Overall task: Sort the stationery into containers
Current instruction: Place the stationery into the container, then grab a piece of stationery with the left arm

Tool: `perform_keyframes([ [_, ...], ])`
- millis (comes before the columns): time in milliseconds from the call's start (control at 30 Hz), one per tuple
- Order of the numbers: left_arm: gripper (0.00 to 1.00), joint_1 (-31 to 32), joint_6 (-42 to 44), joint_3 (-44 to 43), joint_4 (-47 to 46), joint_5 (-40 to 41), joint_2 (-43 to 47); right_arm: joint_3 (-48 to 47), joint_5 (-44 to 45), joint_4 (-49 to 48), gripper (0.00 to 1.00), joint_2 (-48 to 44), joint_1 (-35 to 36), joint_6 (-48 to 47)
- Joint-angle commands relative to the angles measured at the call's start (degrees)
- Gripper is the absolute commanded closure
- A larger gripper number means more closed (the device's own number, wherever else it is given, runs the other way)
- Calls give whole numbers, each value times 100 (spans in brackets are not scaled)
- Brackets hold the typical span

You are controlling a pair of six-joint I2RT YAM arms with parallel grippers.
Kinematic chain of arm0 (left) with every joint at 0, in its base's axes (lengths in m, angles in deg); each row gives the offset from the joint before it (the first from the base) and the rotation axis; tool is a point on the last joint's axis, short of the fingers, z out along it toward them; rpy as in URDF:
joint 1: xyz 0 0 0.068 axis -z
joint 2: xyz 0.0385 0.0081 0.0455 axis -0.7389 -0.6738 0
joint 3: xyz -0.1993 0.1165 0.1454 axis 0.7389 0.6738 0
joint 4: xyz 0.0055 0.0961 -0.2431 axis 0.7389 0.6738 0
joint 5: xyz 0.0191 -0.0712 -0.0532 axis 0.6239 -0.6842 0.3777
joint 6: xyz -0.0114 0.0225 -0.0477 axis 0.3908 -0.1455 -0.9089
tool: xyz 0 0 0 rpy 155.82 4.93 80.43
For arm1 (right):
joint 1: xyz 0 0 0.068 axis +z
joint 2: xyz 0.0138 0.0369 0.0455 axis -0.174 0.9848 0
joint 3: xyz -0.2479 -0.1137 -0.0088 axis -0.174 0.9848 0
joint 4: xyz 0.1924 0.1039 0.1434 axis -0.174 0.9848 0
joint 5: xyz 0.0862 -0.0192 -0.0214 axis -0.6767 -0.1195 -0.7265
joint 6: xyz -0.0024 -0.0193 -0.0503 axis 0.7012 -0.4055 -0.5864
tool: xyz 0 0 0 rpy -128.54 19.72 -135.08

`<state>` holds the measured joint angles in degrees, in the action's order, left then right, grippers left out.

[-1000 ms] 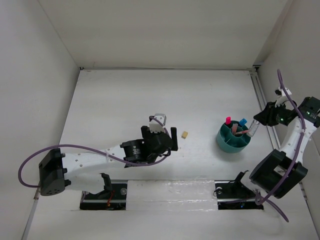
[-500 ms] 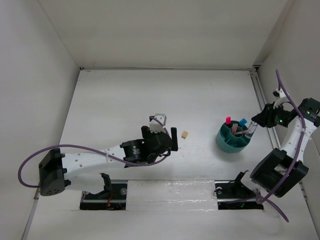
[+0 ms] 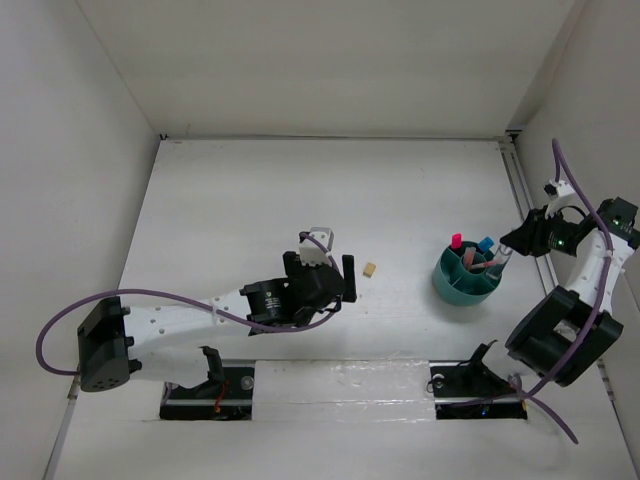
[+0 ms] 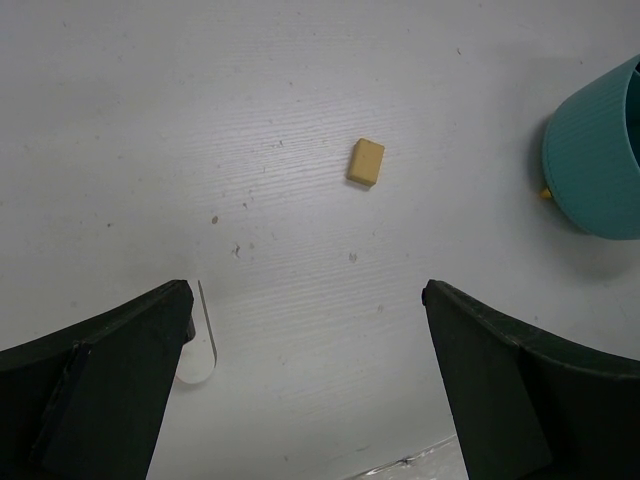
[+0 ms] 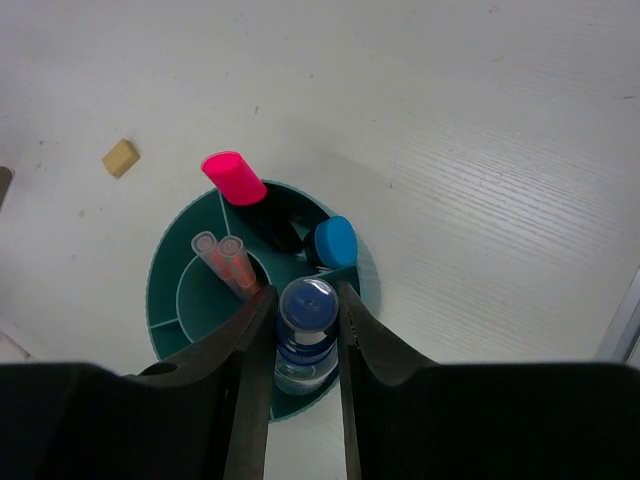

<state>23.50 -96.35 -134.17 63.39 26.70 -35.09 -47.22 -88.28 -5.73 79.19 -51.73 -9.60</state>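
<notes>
Eraser (image 3: 370, 269) left of cup (image 3: 455, 298), highlighters (image 5: 235, 178) and pens (image 5: 228, 262) in cup

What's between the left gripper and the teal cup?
Only the tan eraser cube, on otherwise bare table between the left gripper and the teal cup, seen in the left wrist and top views.

Organiser cup (image 5: 162, 292) is teal. Pink-capped highlighter (image 5: 248, 194) and blue-capped highlighter (image 5: 331, 242) are black-bodied; pens (image 5: 228, 262) pink-orange. Eraser (image 4: 366, 162) tan; bottle (image 5: 307, 306) clear, cap blue.

White table (image 3: 300, 190) carrying at least three things.
A tan eraser cube (image 3: 370, 269) lies near the middle; a round teal organiser cup (image 3: 452, 291) stands toward the right edge.
</notes>
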Motion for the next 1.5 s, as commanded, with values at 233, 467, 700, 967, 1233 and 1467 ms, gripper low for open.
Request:
perform_keyframes([
  [233, 0, -29, 68, -77, -142, 19, 66, -166, -264, 50, 74, 51, -47, -224],
  [467, 0, -29, 68, -77, -142, 19, 66, -166, -264, 155, 49, -1, -47, -374],
  [700, 0, -29, 68, -25, -142, 19, 66, -219, -317, 313, 40, -55, -47, -506],
  [967, 0, -29, 68, -25, -80, -34, -56, -464, -378, 313, 23, -310, -47, -428],
  [1233, 0, -91, 244, -85, -362, -377, -531, -1412, -545, 628, 0, -907, -47, -137],
  [1467, 4, -170, 823, -865, -328, -640, -1462, -2582, -371, -95, 0, -1135, 540, 1640],
])
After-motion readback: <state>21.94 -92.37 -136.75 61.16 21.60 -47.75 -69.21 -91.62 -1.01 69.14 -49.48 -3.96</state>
